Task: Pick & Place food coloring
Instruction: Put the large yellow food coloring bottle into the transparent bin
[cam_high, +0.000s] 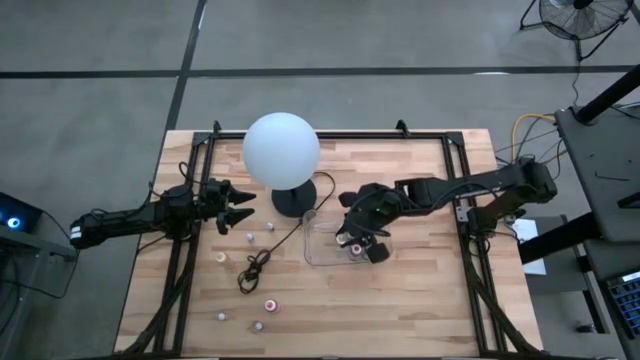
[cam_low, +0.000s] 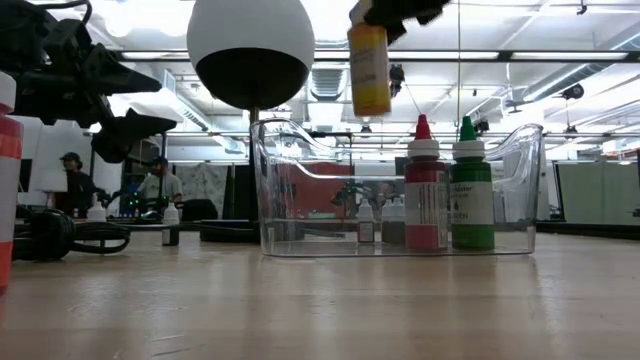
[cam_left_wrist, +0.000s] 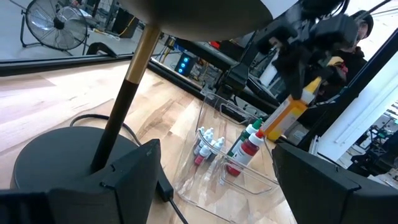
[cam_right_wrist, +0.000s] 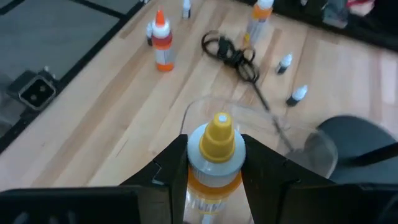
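One yellow-capped bottle (cam_right_wrist: 214, 163) between right fingers (cam_right_wrist: 214, 171) above tray (cam_low: 520, 150), label unreadable; left fingers (cam_high: 238, 205) wide.

The globe lamp (cam_high: 281, 148) and its dark base (cam_high: 294, 197) stood between the two arms, blocking the direct way across the bench (cam_high: 420, 300). A black cable (cam_high: 262, 258) trailed from the base past scattered small bottles (cam_high: 270, 304) on the left half. The clear tray (cam_high: 322, 250) sat just beside the base, its walls fencing standing bottles (cam_low: 425, 184); the front right of the bench lay bare.
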